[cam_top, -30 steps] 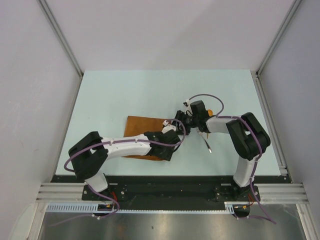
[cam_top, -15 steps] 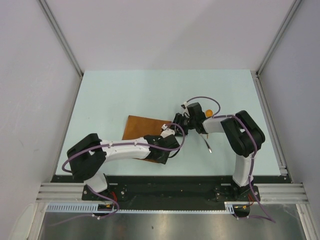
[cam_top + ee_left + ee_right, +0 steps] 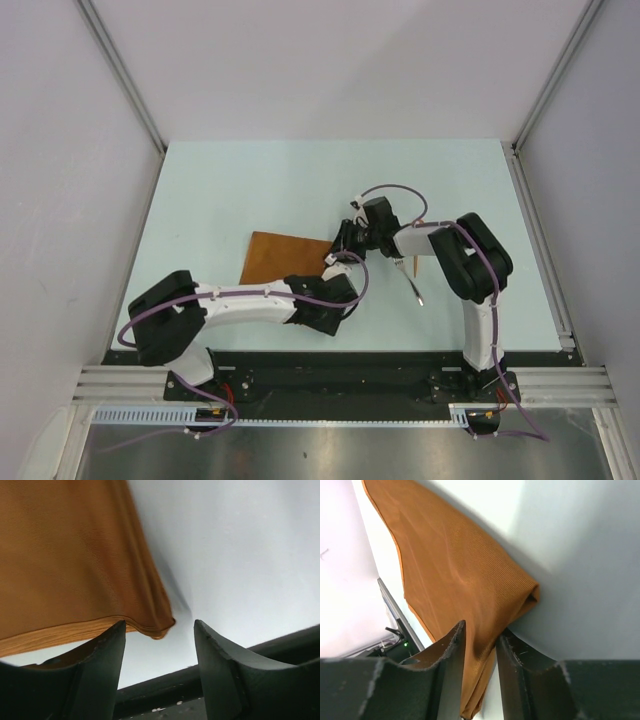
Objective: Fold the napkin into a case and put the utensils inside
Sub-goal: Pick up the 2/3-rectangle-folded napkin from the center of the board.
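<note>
The rust-orange napkin [image 3: 280, 258] lies flat left of centre, its right part under both arms. My right gripper [image 3: 344, 240] sits at the cloth's right edge. In the right wrist view my right gripper [image 3: 479, 630] is partly open around a raised fold of the napkin [image 3: 455, 570], which fills the narrow gap between its fingers. My left gripper [image 3: 333, 308] hangs low at the napkin's near right corner. In the left wrist view my left gripper [image 3: 159, 626] is open, and the napkin corner [image 3: 161, 628] lies just beyond its tips, untouched. A silver utensil [image 3: 414, 288] lies right of my left gripper.
The black front rail [image 3: 280, 640] of the table runs close behind the left fingers. White walls with metal posts [image 3: 125, 75] close in the pale table [image 3: 250, 190] on three sides.
My right gripper slid left onto the napkin's right edge and narrowed onto the cloth. My left gripper drew back toward the near right corner. The orange spoon bowl went out of sight behind the right arm.
</note>
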Robot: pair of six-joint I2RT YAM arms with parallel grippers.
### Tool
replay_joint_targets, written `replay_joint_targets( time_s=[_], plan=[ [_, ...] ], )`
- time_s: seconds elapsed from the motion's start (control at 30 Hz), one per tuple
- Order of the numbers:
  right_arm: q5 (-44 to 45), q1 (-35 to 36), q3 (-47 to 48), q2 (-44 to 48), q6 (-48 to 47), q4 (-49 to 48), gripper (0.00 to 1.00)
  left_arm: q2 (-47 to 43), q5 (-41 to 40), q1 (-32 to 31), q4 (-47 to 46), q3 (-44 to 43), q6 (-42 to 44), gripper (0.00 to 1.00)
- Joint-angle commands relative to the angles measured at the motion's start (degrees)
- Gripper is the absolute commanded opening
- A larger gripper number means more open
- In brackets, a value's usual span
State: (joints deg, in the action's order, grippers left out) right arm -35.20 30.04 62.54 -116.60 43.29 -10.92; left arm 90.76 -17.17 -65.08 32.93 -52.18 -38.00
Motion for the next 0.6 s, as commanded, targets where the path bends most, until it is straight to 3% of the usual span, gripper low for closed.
replay_joint_targets(
  time_s=[0.0, 0.27, 0.4, 0.47, 0.5, 0.57],
  plan=[
    [1.8, 0.1, 3.3, -2.8, -3.2, 3.1, 0.34, -0.2, 5.0, -0.7, -4.8, 0.2, 0.6, 0.65],
    [2.2, -0.2, 10.8, -7.0, -12.5, 7.7, 0.3, -8.4, 6.7, 1.4, -3.1, -1.3, 0.4, 0.81],
    [3.1, -0.9, 17.1, -9.7, -18.1, 14.2, 0.31, -18.1, 13.1, 11.0, -4.2, 1.6, -0.2, 0.84],
    [5.0, -1.5, 20.8, -10.8, -19.9, 16.9, 0.38, -23.5, 19.3, 16.5, -5.2, 3.8, 0.5, 0.85],
    [5.9, -1.5, 22.2, -10.8, -21.6, 20.3, 0.42, -25.0, 22.0, 22.8, -6.1, 4.4, 1.1, 0.83],
    [9.9, -1.6, 25.4, -10.4, -23.3, 23.3, 0.56, -26.4, 27.6, 29.2, -7.3, 4.4, 3.4, 0.82]
  ],
)
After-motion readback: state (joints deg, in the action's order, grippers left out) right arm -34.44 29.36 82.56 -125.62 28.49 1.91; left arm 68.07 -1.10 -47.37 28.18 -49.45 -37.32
